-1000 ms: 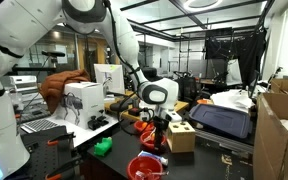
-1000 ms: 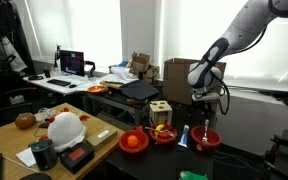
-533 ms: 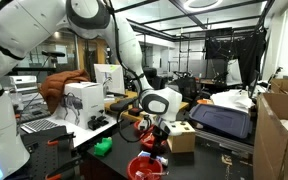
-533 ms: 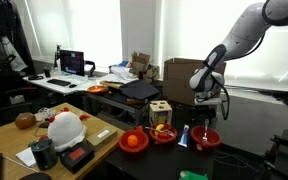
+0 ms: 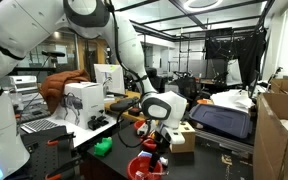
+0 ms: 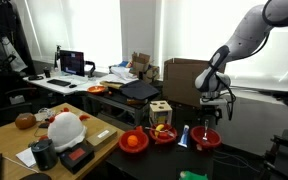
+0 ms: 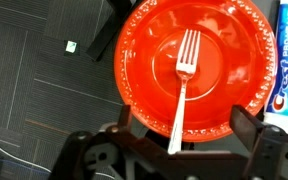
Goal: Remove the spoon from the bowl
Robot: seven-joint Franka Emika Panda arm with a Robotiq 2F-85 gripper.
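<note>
The wide bright red bowl [image 7: 144, 45] fills the wrist view, and a silver fork-like utensil with tines [image 7: 182, 85] lies in it, handle towards the camera. No spoon shows. My gripper [image 7: 184, 125] is open and hangs straight above the bowl's near rim. Its dark fingers [image 7: 125, 118] stand on either side of the handle without touching it. In both exterior views the gripper [image 5: 160, 141] [image 6: 206, 117] is a little above the bowl [image 5: 142, 168] [image 6: 207, 140] at the table's front edge.
A Crest toothpaste tube [image 7: 284, 60] lies right beside the bowl. A smaller red bowl with a yellow item [image 6: 164, 133], a red bowl with an orange [image 6: 134, 141] and a wooden box [image 6: 161, 110] stand near. A green object [image 5: 104, 147] lies on the table.
The arm has come down and forward, bringing the open gripper lower over the red bowl. The bowl and the utensil have not moved.
</note>
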